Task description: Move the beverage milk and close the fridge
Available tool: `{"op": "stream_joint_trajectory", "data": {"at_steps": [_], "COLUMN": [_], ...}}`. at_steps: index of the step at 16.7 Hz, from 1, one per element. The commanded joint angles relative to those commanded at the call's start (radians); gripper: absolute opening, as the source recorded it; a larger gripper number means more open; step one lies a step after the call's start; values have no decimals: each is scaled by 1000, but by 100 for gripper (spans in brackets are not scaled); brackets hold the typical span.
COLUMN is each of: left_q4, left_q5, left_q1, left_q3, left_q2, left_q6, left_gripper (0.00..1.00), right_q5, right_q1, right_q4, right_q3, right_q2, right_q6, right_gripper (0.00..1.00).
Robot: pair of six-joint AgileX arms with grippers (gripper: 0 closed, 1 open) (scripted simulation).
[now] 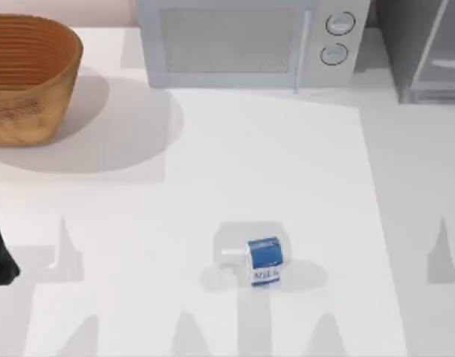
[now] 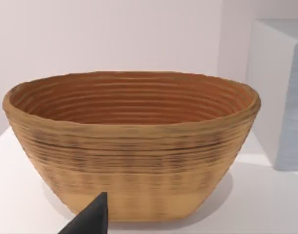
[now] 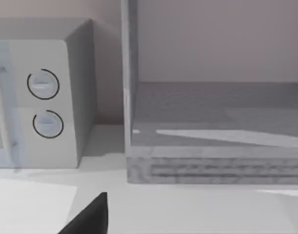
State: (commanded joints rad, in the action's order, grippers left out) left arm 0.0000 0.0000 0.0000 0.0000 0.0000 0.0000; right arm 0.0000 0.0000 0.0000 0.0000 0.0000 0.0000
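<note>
Mid-table, the beverage milk stands well apart from the fridge.

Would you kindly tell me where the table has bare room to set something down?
Bare: the wide middle between the basket, the microwave and the beverage milk, and the table's right side below the fridge. Crowded: the back row.

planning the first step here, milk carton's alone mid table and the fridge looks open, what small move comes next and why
Probably bring one arm, likely the right, over the beverage milk with its fingers open. The carton stands free on the table, nothing gripping it, and the fridge at the back right shows an open interior beside the microwave. The left arm sits at the table's left edge, facing the wicker basket.
</note>
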Motion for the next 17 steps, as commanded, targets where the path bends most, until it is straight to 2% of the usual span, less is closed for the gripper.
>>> {"op": "stream_joint_trajectory", "data": {"at_steps": [3, 6, 14, 17], "left_q4": [0, 0, 0, 0], "left_q5": [0, 0, 0, 0], "left_q1": [0, 0, 0, 0], "left_q3": [0, 0, 0, 0], "left_q2": [0, 0, 0, 0], "left_q6": [0, 0, 0, 0], "left_gripper": [100, 100, 100, 100], "right_q5": [14, 112, 642, 810], "right_q1": [14, 112, 637, 805], "right_q4": [13, 103, 506, 633], "right_q3": [1, 7, 19, 22], "right_q2": [13, 104, 527, 665], "right_q6": [1, 5, 12, 15], "right_gripper": [100, 100, 100, 100]}}
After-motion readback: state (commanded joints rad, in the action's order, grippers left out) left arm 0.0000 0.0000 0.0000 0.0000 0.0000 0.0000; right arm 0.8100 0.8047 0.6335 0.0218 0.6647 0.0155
